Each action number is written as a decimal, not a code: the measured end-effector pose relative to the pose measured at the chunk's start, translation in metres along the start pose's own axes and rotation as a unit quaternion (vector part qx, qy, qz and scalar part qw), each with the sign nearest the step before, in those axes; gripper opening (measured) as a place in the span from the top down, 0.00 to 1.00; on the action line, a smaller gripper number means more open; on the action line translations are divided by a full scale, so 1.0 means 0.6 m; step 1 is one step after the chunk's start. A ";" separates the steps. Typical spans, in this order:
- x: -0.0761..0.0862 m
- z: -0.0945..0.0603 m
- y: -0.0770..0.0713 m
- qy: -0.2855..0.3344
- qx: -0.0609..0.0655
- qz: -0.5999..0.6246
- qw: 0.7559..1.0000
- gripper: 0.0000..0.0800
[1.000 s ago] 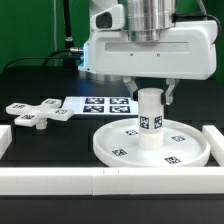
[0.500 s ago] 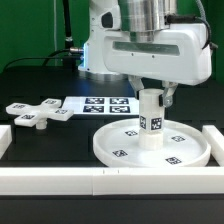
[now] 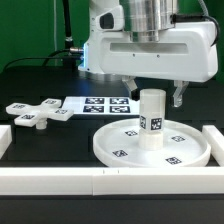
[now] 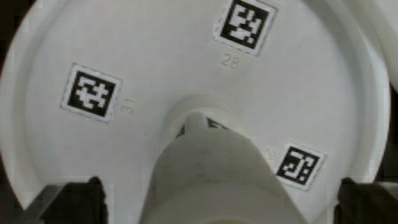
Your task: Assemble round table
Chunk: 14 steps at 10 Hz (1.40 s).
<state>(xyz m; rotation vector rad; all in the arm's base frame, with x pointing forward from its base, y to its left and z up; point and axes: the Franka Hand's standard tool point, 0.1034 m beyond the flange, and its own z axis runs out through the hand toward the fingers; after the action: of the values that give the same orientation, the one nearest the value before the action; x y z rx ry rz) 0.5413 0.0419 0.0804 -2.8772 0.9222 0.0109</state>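
Observation:
The round rimmed disc (image 3: 190, 150) lies flat on the table at the exterior view's right. The short cylinder leg (image 3: 151, 118) stands upright at the disc's centre. My gripper (image 3: 153, 97) is open above the disc, with one finger on each side of the leg's top and a gap on both sides. In the wrist view the leg (image 4: 231, 175) rises between the two dark fingertips (image 4: 80, 200), with the tagged disc (image 4: 160, 60) below. The cross-shaped piece (image 3: 38, 113) lies flat at the exterior view's left.
The marker board (image 3: 100, 104) lies behind the disc. Long white border blocks run along the front (image 3: 100, 182), with short ones at the left (image 3: 4, 140) and right (image 3: 214, 138). A black cable hangs at the back left.
The fingers have spread apart and let go of the leg. The leg stays upright on the disc.

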 end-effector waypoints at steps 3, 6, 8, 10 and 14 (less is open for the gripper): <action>0.000 0.000 0.000 0.001 -0.005 -0.149 0.989 0.19; 0.000 -0.001 -0.001 -0.001 -0.013 -0.309 0.951 0.19; 0.000 -0.001 0.001 -0.002 -0.013 -0.368 0.930 0.19; 0.001 -0.001 0.001 -0.003 -0.013 -0.430 0.903 0.19; 0.000 -0.002 -0.004 -0.009 -0.040 -0.644 0.764 0.19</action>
<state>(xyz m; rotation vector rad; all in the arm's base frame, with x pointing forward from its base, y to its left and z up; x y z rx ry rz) 0.5428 0.0439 0.0817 -2.8824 -1.1841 -0.0471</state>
